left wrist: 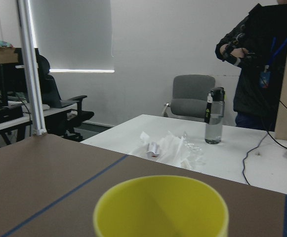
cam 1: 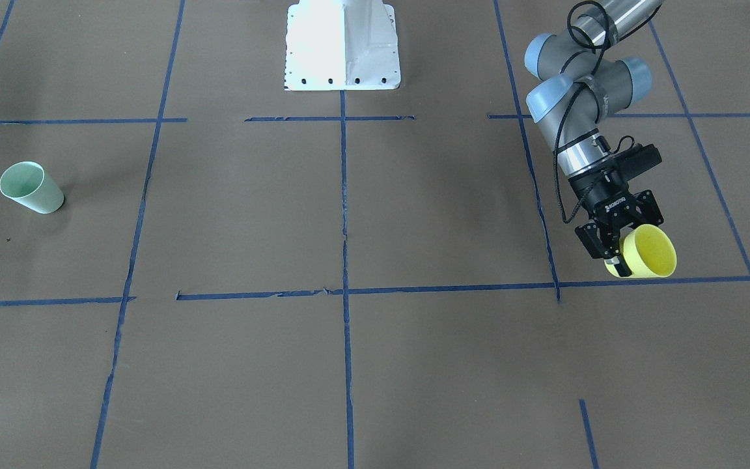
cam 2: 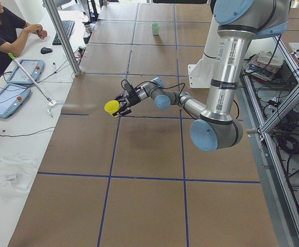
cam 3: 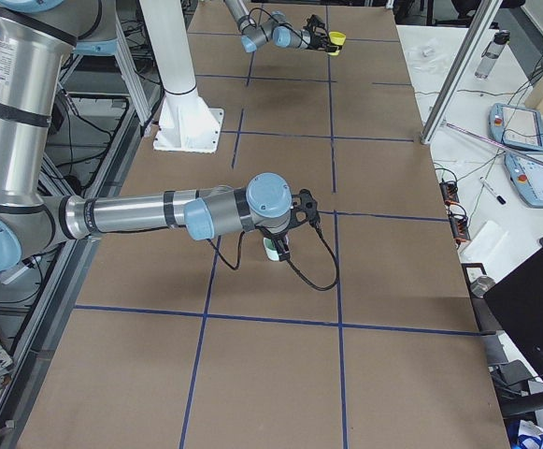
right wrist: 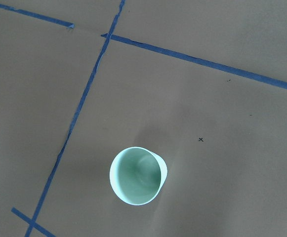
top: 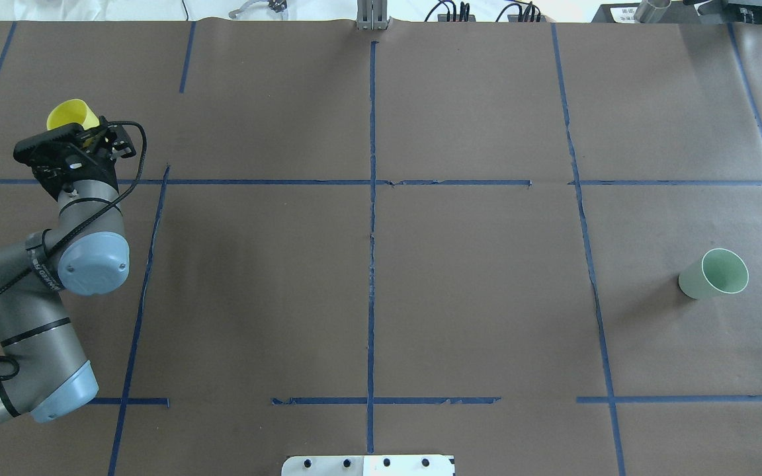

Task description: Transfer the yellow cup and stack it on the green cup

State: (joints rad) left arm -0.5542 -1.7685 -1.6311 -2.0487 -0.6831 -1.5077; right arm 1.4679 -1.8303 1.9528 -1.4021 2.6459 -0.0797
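The yellow cup (cam 1: 648,251) is held in my left gripper (cam 1: 616,251), which is shut on its wall. The cup is tilted, its mouth facing away from the robot, a little above the table at my far left (top: 71,114). It shows in the exterior left view (cam 2: 111,107) and fills the bottom of the left wrist view (left wrist: 160,207). The green cup (top: 714,273) stands upright and alone at the table's right side (cam 1: 30,187). The right wrist view looks down into the green cup (right wrist: 137,175). My right gripper (cam 3: 294,213) shows only in the exterior right view, over the green cup (cam 3: 271,248); I cannot tell whether it is open.
Blue tape lines (top: 372,198) divide the brown table. The white robot base (cam 1: 342,45) stands at the robot's edge. A metal post (cam 2: 62,36) and a side table with tablets (cam 2: 20,72) and a seated operator (cam 2: 5,31) lie beyond the far edge.
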